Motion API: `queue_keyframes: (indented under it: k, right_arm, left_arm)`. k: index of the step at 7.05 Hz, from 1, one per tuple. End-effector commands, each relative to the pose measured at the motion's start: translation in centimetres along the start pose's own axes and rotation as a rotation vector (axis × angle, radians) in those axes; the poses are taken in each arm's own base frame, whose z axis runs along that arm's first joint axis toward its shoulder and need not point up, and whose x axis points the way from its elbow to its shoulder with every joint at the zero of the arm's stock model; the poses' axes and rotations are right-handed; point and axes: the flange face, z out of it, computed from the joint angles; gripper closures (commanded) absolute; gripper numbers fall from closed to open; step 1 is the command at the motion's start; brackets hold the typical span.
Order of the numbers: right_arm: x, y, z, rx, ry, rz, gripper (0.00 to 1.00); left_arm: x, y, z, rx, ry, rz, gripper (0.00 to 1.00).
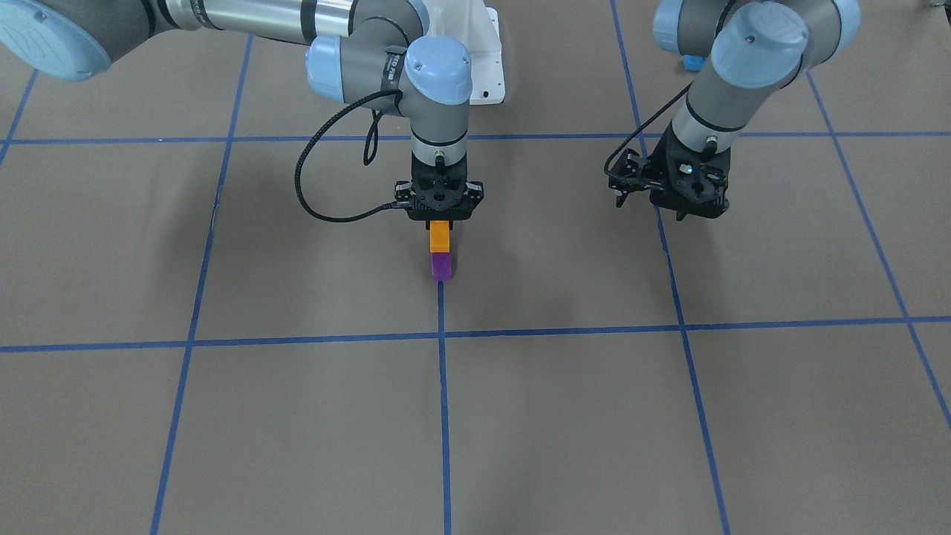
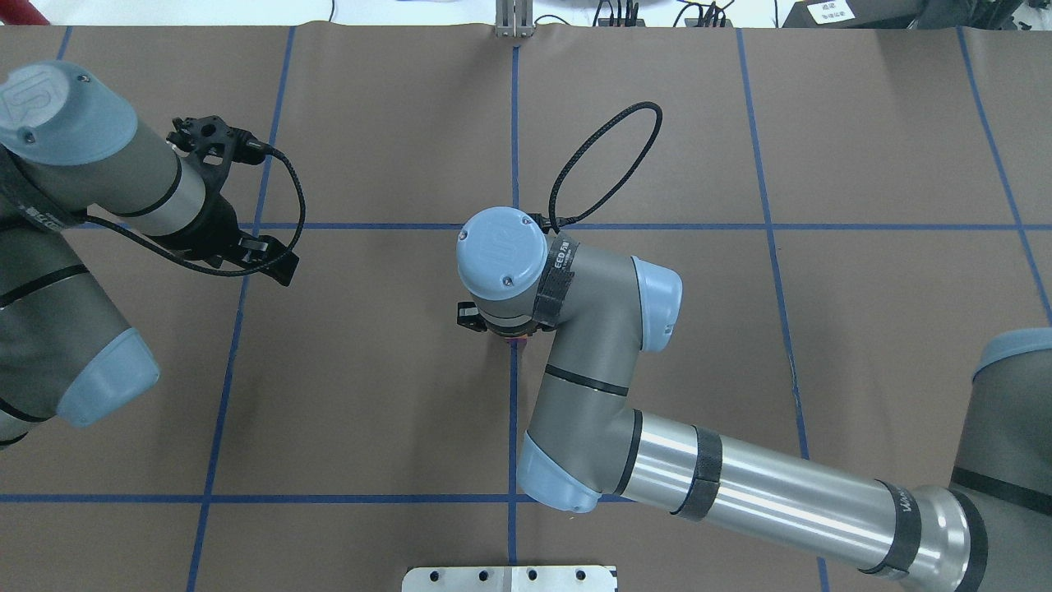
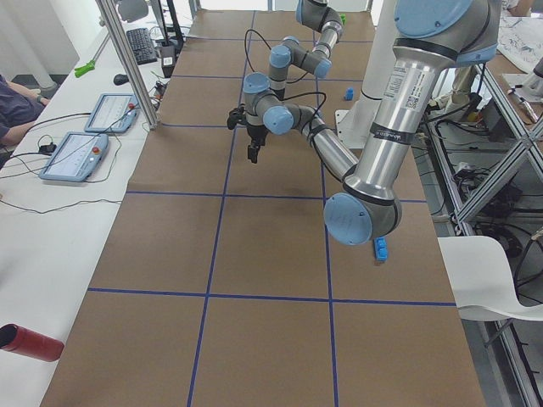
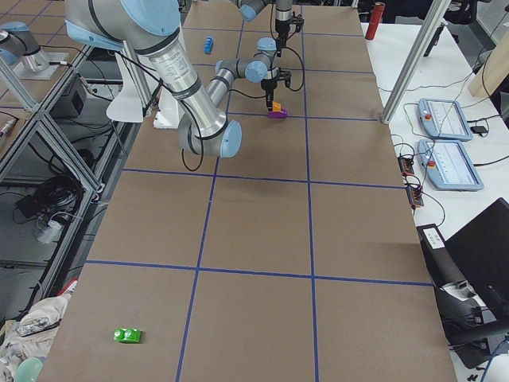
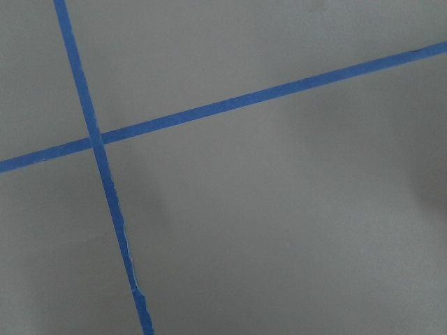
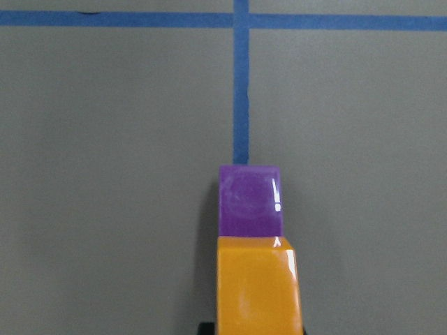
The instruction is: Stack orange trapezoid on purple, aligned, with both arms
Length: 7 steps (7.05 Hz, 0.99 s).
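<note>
Orange trapezoid is being let go near its top by the right gripper, jaws opening. Purple sits on the table at the end of a blue tape line, at 6 o'clock of the orange in front view; touching or just apart, can't tell. Both look light, stiff, glossy, so prob. slippery: best held on flat faces, not the slope. Left gripper hangs well apart at 3 o'clock; jaws spread wide.
</note>
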Motion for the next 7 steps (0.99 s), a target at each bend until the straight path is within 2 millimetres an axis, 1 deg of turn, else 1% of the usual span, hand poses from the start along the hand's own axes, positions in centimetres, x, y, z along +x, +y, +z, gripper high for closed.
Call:
queue_keyframes:
  k: [1,2,3,4,5,6,7]
  right_arm:
    - [-0.1,-0.3,0.5,0.022,-0.005,-0.008,0.01]
    - [0.0,-0.7,0.2,0.027,-0.008,-0.004,0.01]
    - [0.4,-1.7,-0.9,0.033,-0.019,0.005,0.0]
    - [1.3,-3.8,-2.8,0.034,-0.041,0.03,0.0]
    - [3.2,-6.8,-5.4,0.019,-0.066,0.069,0.0]
    - [5.8,-9.5,-8.5,-0.013,-0.062,0.069,0.0]
    - [9.0,-11.4,-10.8,-0.021,-0.037,0.015,0.0]
  left_arm:
    - [0.1,0.0,0.0,0.0,0.001,0.0,0.0]
    - [0.1,0.0,0.0,0.0,0.001,0.0,0.0]
    - [0.2,0.0,0.0,0.001,0.001,0.002,0.0]
    - [0.2,0.0,-0.1,0.004,0.002,0.004,0.0]
    - [0.0,0.0,-0.1,0.002,0.001,0.003,0.0]
    - [-0.2,0.0,-0.3,0.005,0.0,-0.002,0.0]
    - [-1.2,0.7,0.4,-0.008,-0.016,-0.011,0.0]
